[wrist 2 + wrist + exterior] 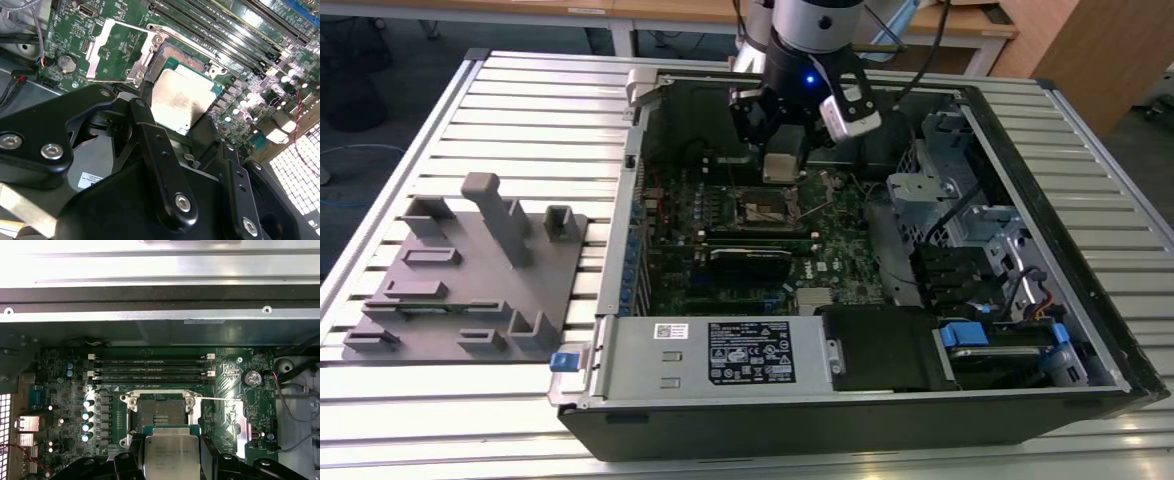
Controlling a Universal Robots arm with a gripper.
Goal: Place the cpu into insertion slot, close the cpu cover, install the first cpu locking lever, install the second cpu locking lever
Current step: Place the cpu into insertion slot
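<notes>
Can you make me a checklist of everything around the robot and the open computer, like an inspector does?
Surface: slatted metal table with an open computer case lying on it.
Job's things: cpu held over the board, not yet in the slot, which is empty; cover flipped open.
Clutter: grey holder block beside the case, on the exterior view's left.
Gripper: gripper shut on the cpu.
Cables: wires at the board's edge; a dark cable behind the arm.
Surroundings: wooden desks at the back.
</notes>
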